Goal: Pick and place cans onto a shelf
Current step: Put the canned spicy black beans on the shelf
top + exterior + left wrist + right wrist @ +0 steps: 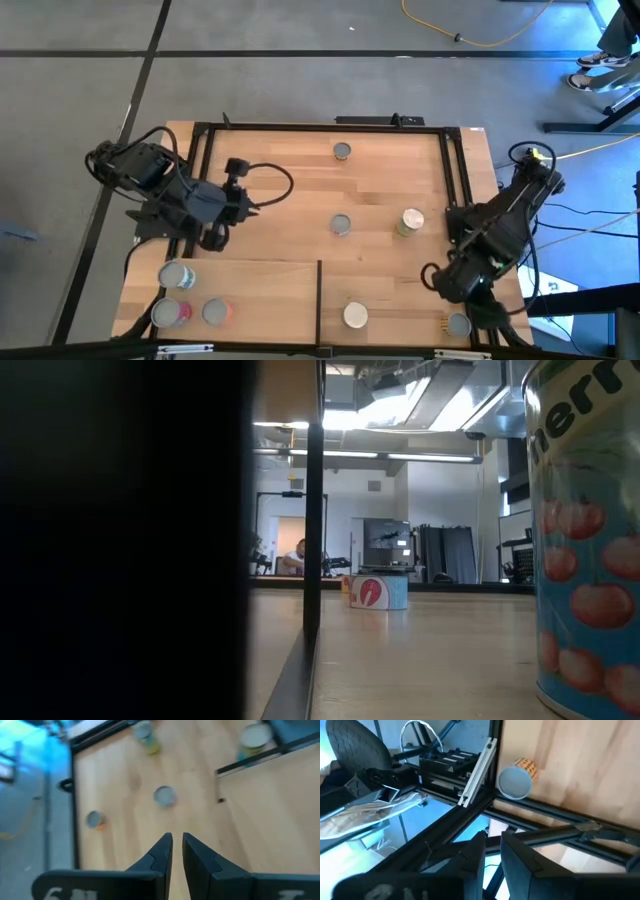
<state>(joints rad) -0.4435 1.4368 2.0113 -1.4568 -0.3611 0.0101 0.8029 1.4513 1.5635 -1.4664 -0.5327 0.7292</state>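
Observation:
Three cans (176, 275) stand on the shelf (260, 290), the raised board at the near left. Two grey-topped cans (340, 225) and a cream-topped one (410, 222) stand on the tabletop. A white-topped can (355, 316) and a grey one (458, 323) stand near the front edge. My left gripper (248, 207) hovers over the table's left part. It is shut and empty (177, 842), pointing toward the middle can (164, 796). My right gripper (440, 282) hangs over the near right frame. It is slightly open and empty (493, 847), with the grey can (515, 782) ahead.
A black frame (455, 170) runs round the table, and a black rail (319, 300) edges the shelf. In the low view a cherry-labelled can (590, 540) stands very close, a dark mass fills the left, and a person (293, 560) sits far behind. Cables (270, 180) loop by the left arm.

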